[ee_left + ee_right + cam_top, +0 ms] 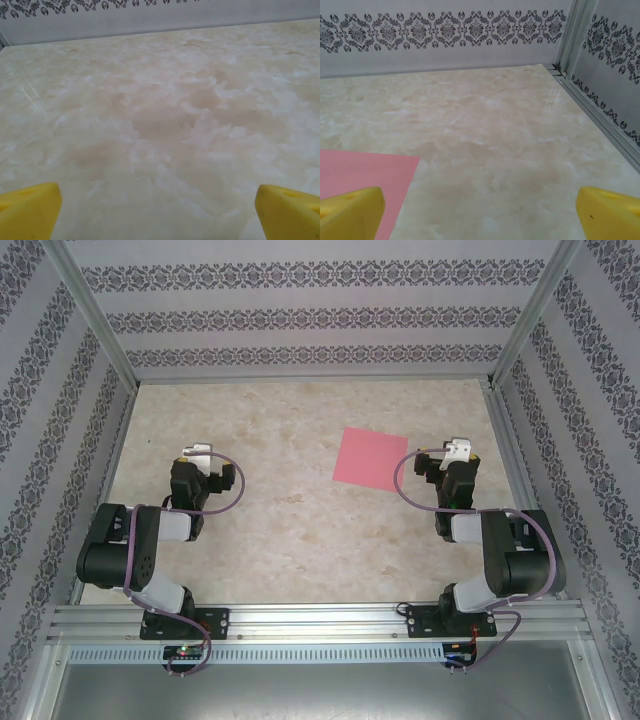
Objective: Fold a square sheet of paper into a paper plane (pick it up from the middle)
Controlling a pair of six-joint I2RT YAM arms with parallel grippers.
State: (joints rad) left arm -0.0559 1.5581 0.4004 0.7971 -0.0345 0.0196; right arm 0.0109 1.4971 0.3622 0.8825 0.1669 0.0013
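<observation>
The square sheet of paper (370, 458) lies flat and unfolded on the marbled table, right of the middle; its pink corner (365, 175) shows at the lower left of the right wrist view. My right gripper (452, 468) stands open just to the right of the sheet, apart from it, its yellow fingertips (350, 212) wide with bare table between them. On the left side of the table my left gripper (207, 472) is open too, its yellow fingertips (287, 210) spread over bare table, far from the sheet.
Patterned walls with aluminium posts (525, 315) enclose the table on three sides. A metal rail (600, 117) runs along the right table edge close to my right gripper. An aluminium frame (320, 620) carries both arm bases at the near edge.
</observation>
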